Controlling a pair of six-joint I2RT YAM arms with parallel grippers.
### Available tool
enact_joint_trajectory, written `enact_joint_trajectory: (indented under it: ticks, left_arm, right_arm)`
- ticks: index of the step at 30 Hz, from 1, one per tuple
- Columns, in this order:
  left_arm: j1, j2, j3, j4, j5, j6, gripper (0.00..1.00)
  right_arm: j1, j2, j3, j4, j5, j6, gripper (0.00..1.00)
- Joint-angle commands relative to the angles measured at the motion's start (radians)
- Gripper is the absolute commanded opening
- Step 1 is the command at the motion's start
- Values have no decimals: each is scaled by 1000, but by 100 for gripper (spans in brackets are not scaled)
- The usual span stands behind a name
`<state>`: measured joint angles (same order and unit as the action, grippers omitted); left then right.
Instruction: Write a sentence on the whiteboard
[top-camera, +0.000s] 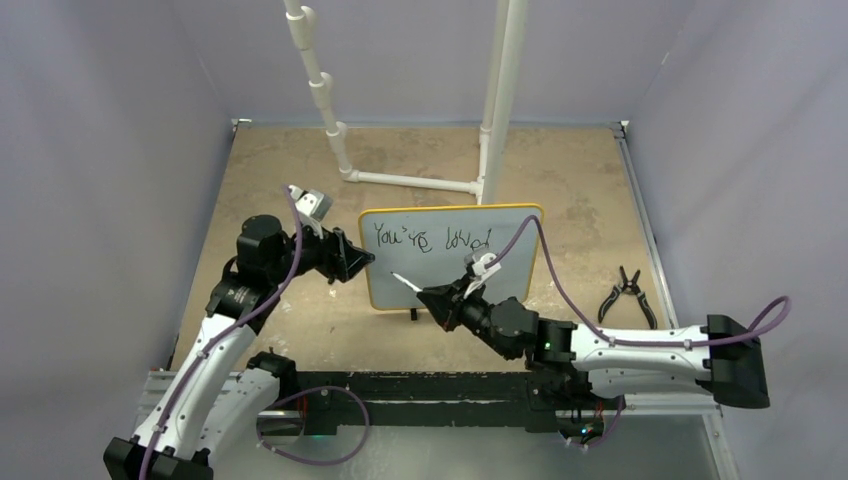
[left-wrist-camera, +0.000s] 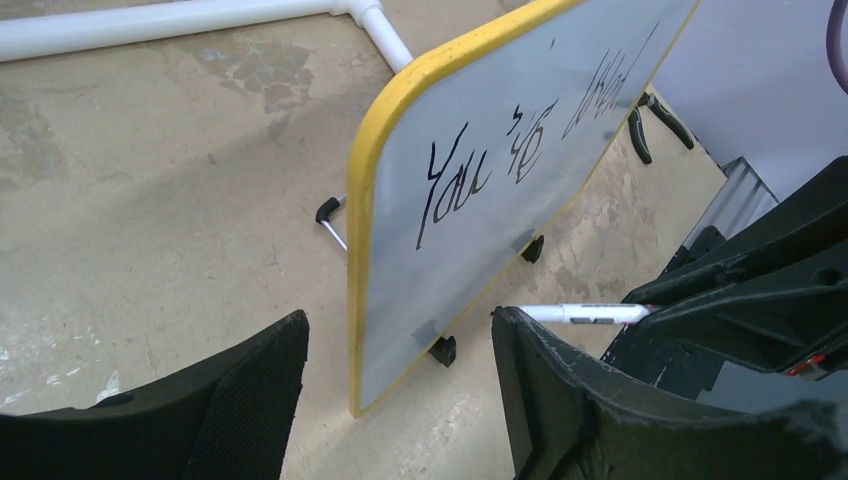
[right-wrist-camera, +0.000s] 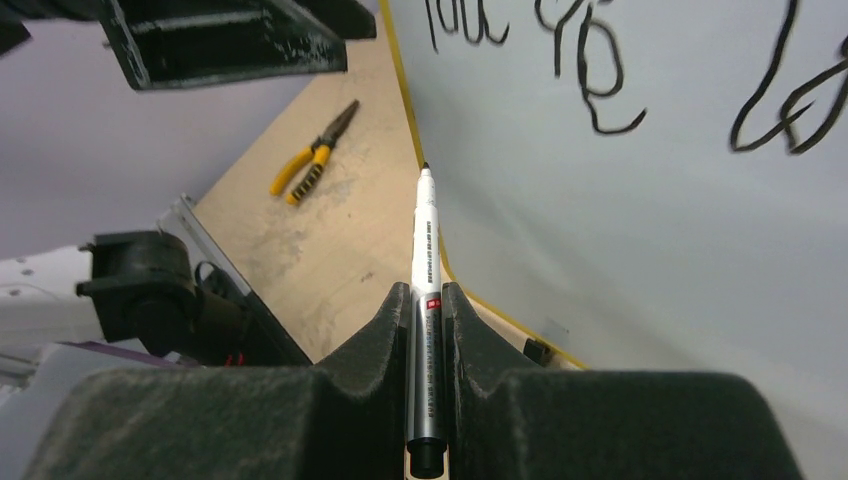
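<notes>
The board (top-camera: 440, 268) is standing on its small feet on the table (top-camera: 290, 180), behind the right gripper. The sentence (top-camera: 430, 240) is running along the board's top as "You're loved"; the board's lower half is showing no writing. The left gripper (left-wrist-camera: 398, 335) is straddling the board's left yellow edge with its jaws wide, apparently not touching it. The right gripper (right-wrist-camera: 427, 295) is pinching a marker (right-wrist-camera: 426, 240) by the barrel in front of the board. The tip is pointing below "You're"; I cannot tell whether it is touching. The board is probably light, stiff and slick-faced, and likely to slide or tip under pen pressure, so bracing its frame edge seems best. The marker's print is too small to read. Pliers (top-camera: 628, 297) are lying right of the board.
</notes>
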<state>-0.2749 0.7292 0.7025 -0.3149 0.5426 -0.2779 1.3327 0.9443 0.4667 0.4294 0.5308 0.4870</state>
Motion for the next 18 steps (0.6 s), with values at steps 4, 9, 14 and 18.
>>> enact_joint_trajectory:
  ticks: [4, 9, 14, 18]
  left_arm:
    - [3, 33, -26, 113, 56, 33, 62]
    - [3, 58, -25, 125, 59, 34, 58]
    - [-4, 82, -22, 133, 59, 37, 51]
    - [-6, 85, -22, 131, 53, 39, 47]
  right_arm:
    - [45, 109, 71, 30, 103, 24, 0]
    - [60, 165, 94, 61, 134, 17, 0]
    - [59, 225, 139, 52, 152, 10, 0]
    - [61, 246, 155, 22, 177, 25, 0]
